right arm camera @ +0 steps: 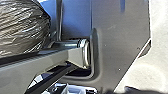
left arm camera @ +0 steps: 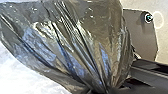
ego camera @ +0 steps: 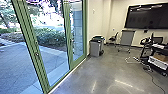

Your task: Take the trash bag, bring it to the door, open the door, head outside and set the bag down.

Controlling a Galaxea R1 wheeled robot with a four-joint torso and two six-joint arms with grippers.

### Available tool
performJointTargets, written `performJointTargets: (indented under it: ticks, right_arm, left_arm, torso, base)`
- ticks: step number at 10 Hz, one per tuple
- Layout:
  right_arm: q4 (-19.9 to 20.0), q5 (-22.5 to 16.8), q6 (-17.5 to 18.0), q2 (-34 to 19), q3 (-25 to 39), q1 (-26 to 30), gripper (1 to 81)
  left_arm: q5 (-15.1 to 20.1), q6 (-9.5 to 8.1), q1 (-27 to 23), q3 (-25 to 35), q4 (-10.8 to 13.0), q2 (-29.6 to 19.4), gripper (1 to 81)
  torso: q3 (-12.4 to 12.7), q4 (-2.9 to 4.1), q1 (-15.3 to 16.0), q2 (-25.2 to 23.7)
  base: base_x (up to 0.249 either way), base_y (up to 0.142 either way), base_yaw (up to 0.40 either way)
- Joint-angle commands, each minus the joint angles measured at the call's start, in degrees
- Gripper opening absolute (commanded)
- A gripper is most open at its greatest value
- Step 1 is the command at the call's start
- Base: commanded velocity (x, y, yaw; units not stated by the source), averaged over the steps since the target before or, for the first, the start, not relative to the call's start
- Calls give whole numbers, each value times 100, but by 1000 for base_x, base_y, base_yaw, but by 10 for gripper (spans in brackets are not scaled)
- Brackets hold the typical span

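Bag: the trash bag [left arm camera: 75, 42], dark, shiny and creased, is up close to the left wrist, its folds running together into a tight neck; it shows beside robot parts in the right wrist view too.
Left gripper [left arm camera: 106, 90]: pinching the bag at that gathered neck.
Right gripper: I cannot tell how it stands.
Floor [ego camera: 100, 77]: smooth grey, with streaks of light, from 12 o'clock round to 2.
Cable [ego camera: 152, 80]: dark, trailing over the floor at 2 o'clock.
Door [ego camera: 37, 62]: glass in green framing, 10 to 11 o'clock, with a small round fitting [ego camera: 37, 54] on the upright; whether it is ajar I cannot tell.
Paving [ego camera: 15, 65]: grey, outside, 9 to 10 o'clock.
Cart [ego camera: 157, 62]: 2 o'clock, loaded with boxes and gear.
Bin [ego camera: 95, 48]: grey, upright, just past 12 o'clock, near the green framing.
Chair [ego camera: 113, 38]: dark, 1 o'clock, beyond the bin.
Panel [ego camera: 126, 37]: grey, on a wheeled stand, 1 o'clock, right of the chair.
Screen [ego camera: 147, 17]: large, black, on the wall between 1 and 2 o'clock.
Bushes [ego camera: 50, 37]: outside at 11 o'clock, past the paving.
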Motion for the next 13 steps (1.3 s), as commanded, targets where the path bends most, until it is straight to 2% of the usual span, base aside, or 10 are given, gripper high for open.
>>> performJointTargets:
  ticks: [1, 7, 13]
  right_arm:
    - [-19, -358, -16, 12, 42, 264, 811]
    - [-45, -359, -16, 38, 34, 281, 811]
    - [-45, -358, -7, 38, 33, 273, 811]
  left_arm:
    - [386, 48, -265, 2, 34, -32, 10]
    - [386, 48, -265, 2, 34, -32, 10]
    - [386, 48, -265, 2, 34, -40, 10]
  torso:
    - [0, 0, 0, 0]
    - [0, 0, 0, 0]
    - [0, 0, 0, 0]
  base:
    - [184, -63, 0]
    - [184, -64, 0]
    - [184, 0, 0]
